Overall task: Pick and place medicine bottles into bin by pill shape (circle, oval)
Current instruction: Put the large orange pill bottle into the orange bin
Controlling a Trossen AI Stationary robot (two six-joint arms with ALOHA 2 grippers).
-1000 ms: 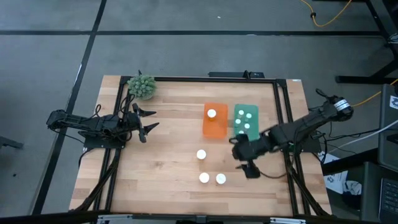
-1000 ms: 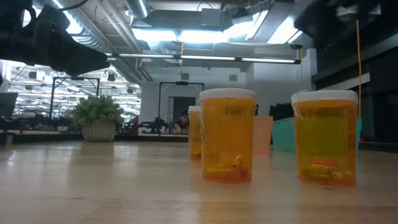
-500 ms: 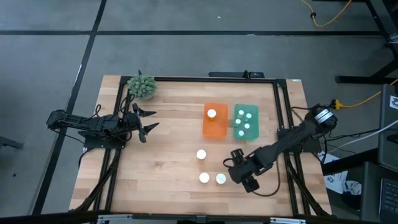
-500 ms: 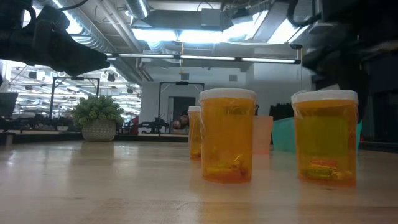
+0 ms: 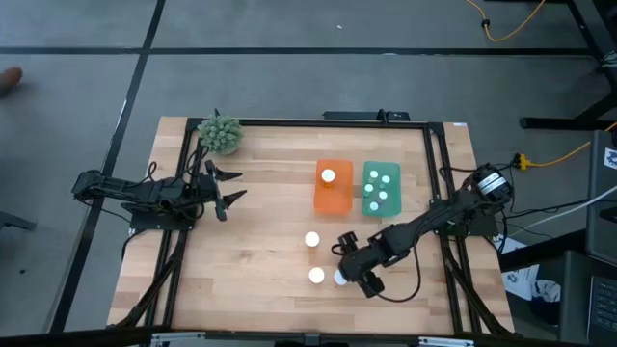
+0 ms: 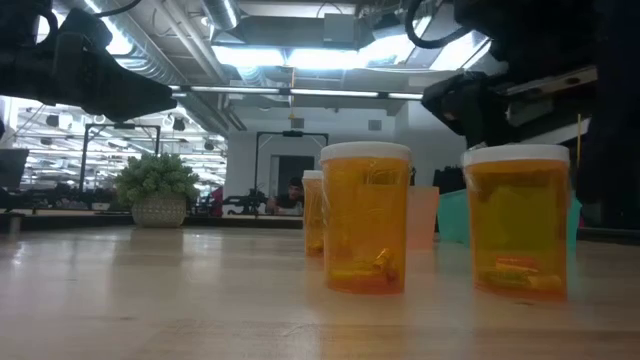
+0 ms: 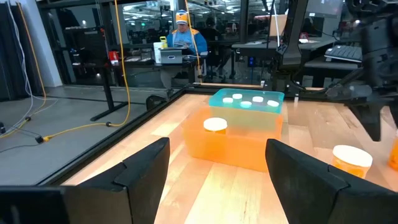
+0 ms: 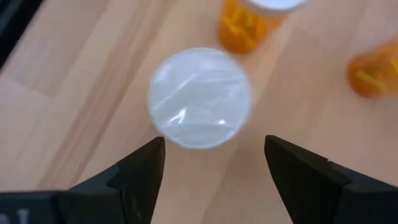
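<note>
Three orange medicine bottles with white caps stand upright on the wooden table: one farther in, one near the front, and one beside it under my right gripper. In the right wrist view this gripper is open and points down, and the bottle's white cap lies just ahead of its two fingers. In the low view the gripper hangs just above that bottle. My left gripper is open and empty at the table's left.
An orange bin holds one bottle. A green bin to its right holds several bottles. A potted plant stands at the far left corner. A black frame runs along the table's edges. A person sits in the room behind.
My right gripper has gone from beside the green bin toward the table's near edge and left, and has come down over the near right bottle. The bottles have stayed in place.
</note>
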